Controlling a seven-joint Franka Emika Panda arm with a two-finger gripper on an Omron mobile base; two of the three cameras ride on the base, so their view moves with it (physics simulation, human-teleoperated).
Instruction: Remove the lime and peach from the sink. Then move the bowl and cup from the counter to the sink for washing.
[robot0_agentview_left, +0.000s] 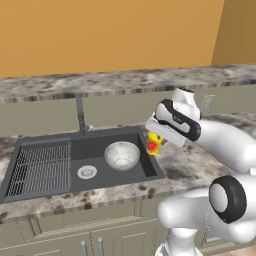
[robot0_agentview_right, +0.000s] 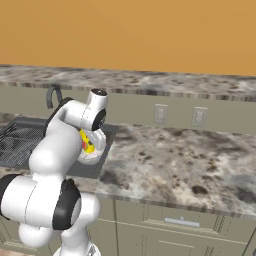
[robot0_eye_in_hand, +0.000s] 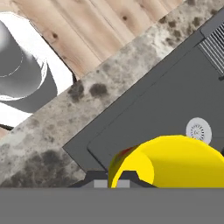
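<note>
Speckled stone counter (robot0_agentview_right: 175, 160), orange wall (robot0_agentview_left: 100, 30), 2 outlets (robot0_agentview_right: 160, 114), wood floor (robot0_eye_in_hand: 100, 26)

Orange wall (robot0_agentview_left: 100, 35) above speckled stone tabletop (robot0_agentview_right: 175, 160); beige backsplash with two outlets (robot0_agentview_right: 161, 114); beige cabinets (robot0_agentview_right: 180, 225) below; wood-plank floor (robot0_eye_in_hand: 100, 26).

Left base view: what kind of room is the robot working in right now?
A kitchen, by the look of it: a dark sink with a faucet set into a speckled stone counter, with cabinet fronts below.
</note>
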